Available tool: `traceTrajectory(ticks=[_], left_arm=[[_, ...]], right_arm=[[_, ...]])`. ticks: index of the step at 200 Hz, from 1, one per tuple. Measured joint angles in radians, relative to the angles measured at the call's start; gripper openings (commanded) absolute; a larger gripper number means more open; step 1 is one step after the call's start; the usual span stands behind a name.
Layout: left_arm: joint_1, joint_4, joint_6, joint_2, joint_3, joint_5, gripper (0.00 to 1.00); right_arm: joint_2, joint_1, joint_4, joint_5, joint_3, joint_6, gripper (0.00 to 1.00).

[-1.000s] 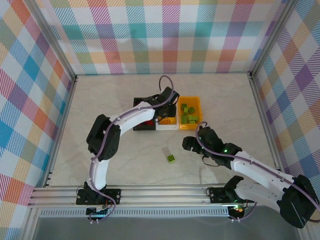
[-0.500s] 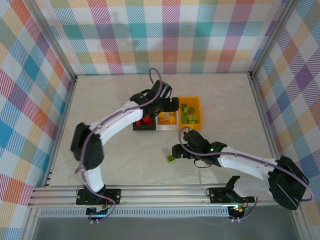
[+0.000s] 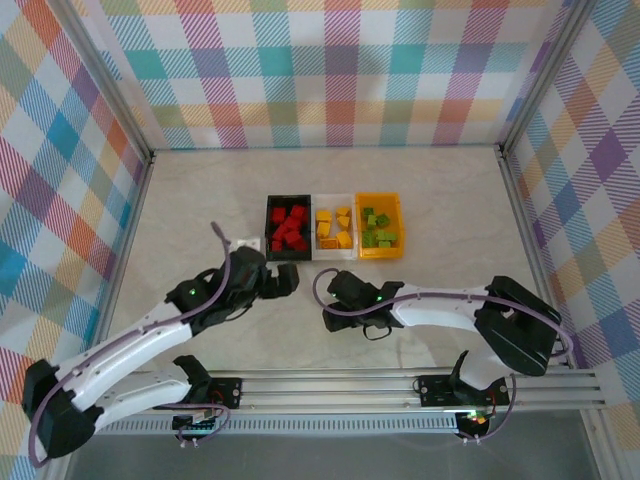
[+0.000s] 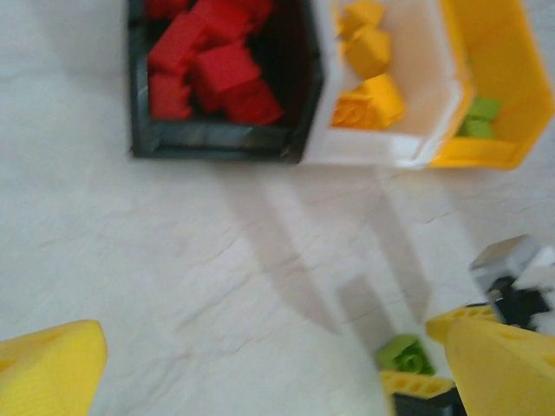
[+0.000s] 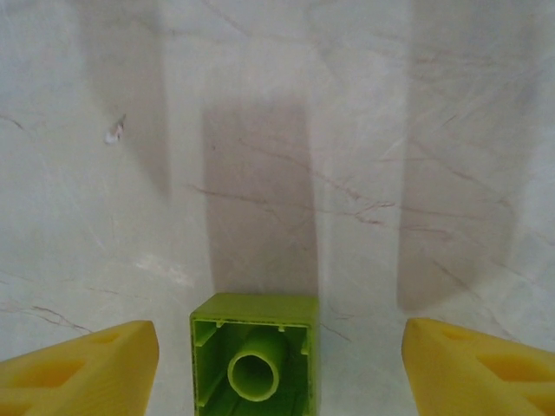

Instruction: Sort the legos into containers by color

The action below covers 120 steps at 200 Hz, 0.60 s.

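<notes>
One lime green lego [image 5: 254, 355] lies on the table with its hollow underside facing the right wrist camera. My right gripper [image 5: 277, 374] is open and straddles it, a gap showing on each side between brick and yellow fingers [image 5: 82, 373]. The left wrist view shows the same lego [image 4: 401, 354] at the lower right. My left gripper [image 4: 277, 373] is open and holds nothing. It hovers over bare table in front of the containers. From above, the left gripper [image 3: 283, 280] is left of the right gripper [image 3: 335, 292]. The black bin [image 3: 270, 228] holds red legos, the white bin [image 3: 334, 195] yellow-orange ones, the orange bin [image 3: 398, 225] green ones.
The three bins stand in a row at mid-table, just beyond both grippers. Metal frame posts and checkered walls enclose the table on three sides. The aluminium rail [image 3: 330, 385] with the arm bases runs along the near edge.
The left arm has pulled back from over the bins toward the near left, and its gripper has opened. The right gripper has moved left over the green lego and narrowed a little.
</notes>
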Motion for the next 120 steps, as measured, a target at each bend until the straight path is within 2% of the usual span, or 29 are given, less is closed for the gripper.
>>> traceTrajectory(ticks=[43, 120], left_arm=[[0.0, -0.064, -0.074, -0.163, -0.102, -0.057, 1.0], [0.0, -0.067, -0.102, -0.14, -0.137, -0.064, 1.0]], right_arm=[[0.046, 0.043, -0.034, 0.074, 0.03, 0.0, 0.54], [0.057, 0.058, -0.029, 0.119, 0.035, 0.017, 0.37]])
